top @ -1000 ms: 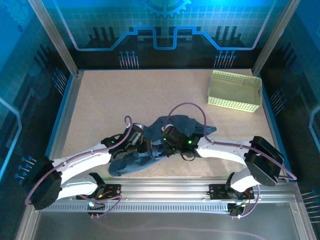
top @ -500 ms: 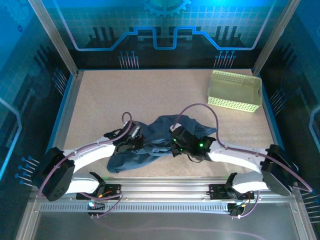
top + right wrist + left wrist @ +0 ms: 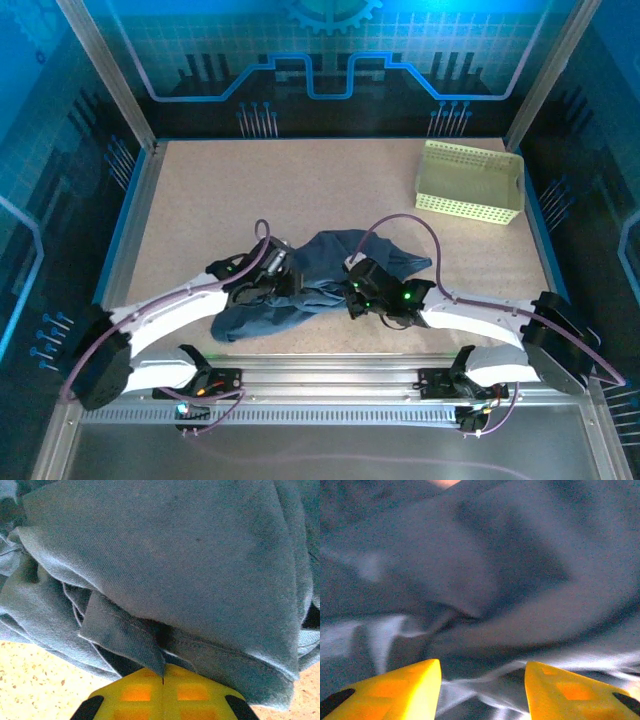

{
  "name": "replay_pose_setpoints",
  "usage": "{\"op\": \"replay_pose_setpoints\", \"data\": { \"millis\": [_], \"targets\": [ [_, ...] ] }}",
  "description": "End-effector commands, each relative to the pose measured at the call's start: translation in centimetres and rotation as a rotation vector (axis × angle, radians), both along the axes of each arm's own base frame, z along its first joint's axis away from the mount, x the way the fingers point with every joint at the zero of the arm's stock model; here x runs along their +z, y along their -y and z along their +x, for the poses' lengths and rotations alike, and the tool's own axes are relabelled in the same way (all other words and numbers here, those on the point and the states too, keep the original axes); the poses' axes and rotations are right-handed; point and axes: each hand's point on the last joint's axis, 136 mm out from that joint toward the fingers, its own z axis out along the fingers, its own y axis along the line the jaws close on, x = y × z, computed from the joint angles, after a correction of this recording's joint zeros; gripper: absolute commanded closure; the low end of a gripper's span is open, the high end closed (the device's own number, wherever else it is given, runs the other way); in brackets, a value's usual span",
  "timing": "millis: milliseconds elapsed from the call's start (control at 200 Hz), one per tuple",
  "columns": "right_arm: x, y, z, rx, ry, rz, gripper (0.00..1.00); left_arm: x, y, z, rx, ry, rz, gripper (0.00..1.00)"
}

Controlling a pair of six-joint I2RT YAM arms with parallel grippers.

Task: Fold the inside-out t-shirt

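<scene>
The inside-out t-shirt (image 3: 318, 262) lies crumpled in a slate-blue heap on the table's near middle. My left gripper (image 3: 281, 283) is at its left side. In the left wrist view this gripper (image 3: 482, 682) stands open, its yellow fingers (image 3: 405, 690) apart, close over wrinkled t-shirt (image 3: 485, 570) cloth with a pale fold running between them. My right gripper (image 3: 352, 291) is at the heap's near right edge. In the right wrist view it (image 3: 163, 672) is shut, pinching a hemmed flap of the t-shirt (image 3: 165, 550) just above the speckled tabletop.
A pale yellow-green perforated basket (image 3: 470, 182) stands at the back right, well away from the cloth. The tan speckled table (image 3: 250, 190) stretches bare behind and to the left of the heap. Purple cables arc above both wrists.
The right gripper has drawn its pinched cloth a little right, its elbow swinging outward. The left gripper has shifted slightly back onto the heap.
</scene>
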Motion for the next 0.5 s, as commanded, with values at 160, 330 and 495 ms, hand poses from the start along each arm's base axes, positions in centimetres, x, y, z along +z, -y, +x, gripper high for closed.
{"op": "replay_pose_setpoints", "data": {
  "millis": [160, 330, 495],
  "targets": [
    [5.2, -2.8, -0.6, 0.110, 0.114, 0.212, 1.00, 2.9, 6.9, -2.6, -0.237, 0.089, -0.141, 0.48],
    [7.2, -3.3, -2.0, 0.177, 0.175, 0.251, 1.00, 1.4, 7.2, -1.7, -0.195, 0.085, -0.100, 0.47],
    [7.7, -2.6, -2.4, 0.177, 0.199, 0.249, 1.00, 0.4, 5.3, -0.4, -0.090, 0.099, 0.004, 0.41]
  ]
}}
